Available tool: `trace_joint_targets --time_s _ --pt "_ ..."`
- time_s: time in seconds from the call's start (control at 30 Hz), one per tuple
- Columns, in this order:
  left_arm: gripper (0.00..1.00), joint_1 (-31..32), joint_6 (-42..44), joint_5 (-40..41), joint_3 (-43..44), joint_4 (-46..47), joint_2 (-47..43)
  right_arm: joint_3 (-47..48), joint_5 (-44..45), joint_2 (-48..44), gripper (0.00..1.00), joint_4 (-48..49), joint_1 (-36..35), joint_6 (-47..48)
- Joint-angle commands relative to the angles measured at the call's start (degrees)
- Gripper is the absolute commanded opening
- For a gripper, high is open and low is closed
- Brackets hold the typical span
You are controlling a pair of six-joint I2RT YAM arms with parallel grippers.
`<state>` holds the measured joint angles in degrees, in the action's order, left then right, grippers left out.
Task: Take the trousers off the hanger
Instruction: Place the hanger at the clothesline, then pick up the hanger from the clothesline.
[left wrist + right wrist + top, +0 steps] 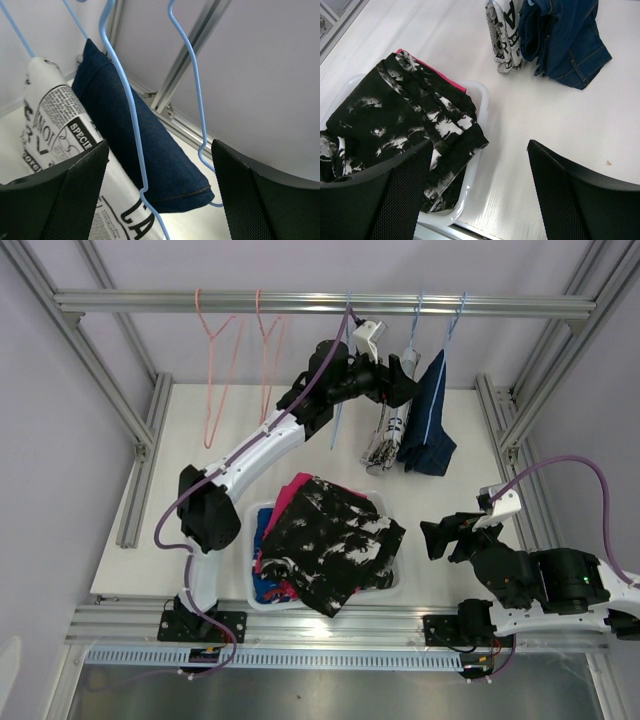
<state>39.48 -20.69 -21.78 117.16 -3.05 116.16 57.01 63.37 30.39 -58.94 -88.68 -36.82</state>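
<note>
Two pink hangers (224,380) hang bare on the rail (300,303). Below, three pairs lie heaped in the white bin (481,105): black-and-white trousers (335,540), pink trousers (297,490) and blue patterned trousers (268,585). The left gripper (157,170), jaws wide and empty, straddles a blue hanger (131,110) beside the printed white trousers (385,435) and denim trousers (428,425), both not yet removed. The right gripper (479,165) hovers open, holding nothing.

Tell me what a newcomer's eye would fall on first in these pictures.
The black trousers with white pattern spill over the white tub at the middle of the table. Behind them the left gripper reaches up to the rail, jaws open around a blue hanger. To its right, white printed trousers and dark denim trousers hang from the same rail.
</note>
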Motion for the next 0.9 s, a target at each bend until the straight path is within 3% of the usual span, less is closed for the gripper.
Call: trace_joint_targets --time_s 0.0,0.27,0.37,0.43,0.5,0.87 --pt "0.86 -0.55 -3.13 -3.71 3.07 5.50 1.35 -0.24 1.93 -0.42 0.81 1.54 0.18 0.08" --pt "0.79 -0.55 -9.27 -8.10 2.90 10.43 2.93 -0.50 2.37 0.10 0.82 1.72 0.18 0.52" --pt "0.71 -0.55 -10.25 -8.72 2.63 11.40 2.67 -0.50 2.28 0.98 0.82 1.55 0.18 0.52" --pt "0.56 -0.55 -10.60 -9.24 2.72 11.75 2.76 -0.41 2.37 1.68 0.83 1.54 0.27 0.43" --pt "0.52 -0.55 -11.04 -9.77 2.72 11.93 2.76 -0.41 2.28 2.30 0.82 1.46 0.27 0.52" --pt "0.44 -0.46 -13.76 -11.44 2.54 13.94 2.76 -0.32 1.93 4.68 0.83 1.37 0.79 0.87"
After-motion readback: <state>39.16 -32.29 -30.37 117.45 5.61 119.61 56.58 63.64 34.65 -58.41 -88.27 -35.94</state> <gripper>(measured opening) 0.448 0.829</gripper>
